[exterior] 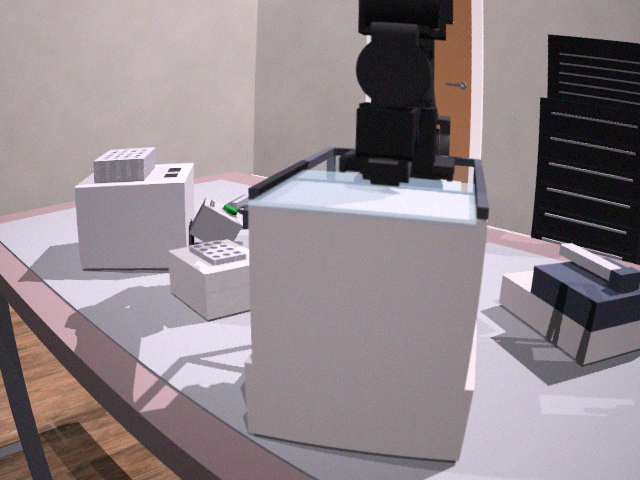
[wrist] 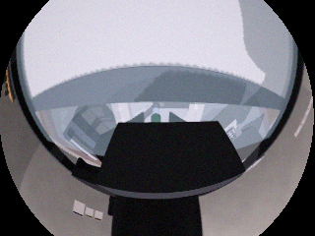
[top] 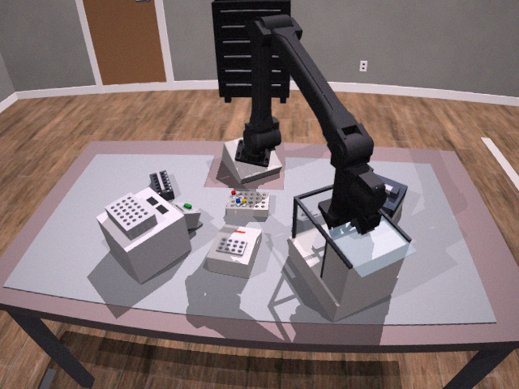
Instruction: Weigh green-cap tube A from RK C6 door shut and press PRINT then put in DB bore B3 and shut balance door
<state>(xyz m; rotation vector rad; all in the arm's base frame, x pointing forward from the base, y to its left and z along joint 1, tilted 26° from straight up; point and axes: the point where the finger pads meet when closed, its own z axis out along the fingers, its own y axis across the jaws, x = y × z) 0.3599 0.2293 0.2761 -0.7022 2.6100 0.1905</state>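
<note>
The balance (top: pixel 364 288) (exterior: pixel 361 330) stands on the mat with its door pane (top: pixel 383 251) (exterior: pixel 372 198) slid back, so the top is open over the front part. My gripper (top: pixel 347 229) (wrist: pixel 157 118) reaches down through that opening. In the wrist view its fingers stand part open on either side of tube A's green cap (wrist: pixel 156 117), with gaps between. Where the tube's foot stands cannot be made out. The rack RK (top: pixel 247 211) holds a red, a blue and a yellow cap. The dry block DB (top: pixel 228 266) (exterior: pixel 206 289) has no tube in its bores. PRINT and the lamp are hidden.
Dark rails (top: pixel 338 251) (exterior: pixel 481 191) edge the balance's top, close around my wrist. The navy-topped spectrophotometer (top: pixel 400 194) (exterior: pixel 568 289) stands beside the balance. A tall white station (top: pixel 146 246) (exterior: pixel 134 222), a small station with a green part (top: pixel 187 206) (exterior: pixel 230 209) and a dark block (top: pixel 161 184) stand beyond DB.
</note>
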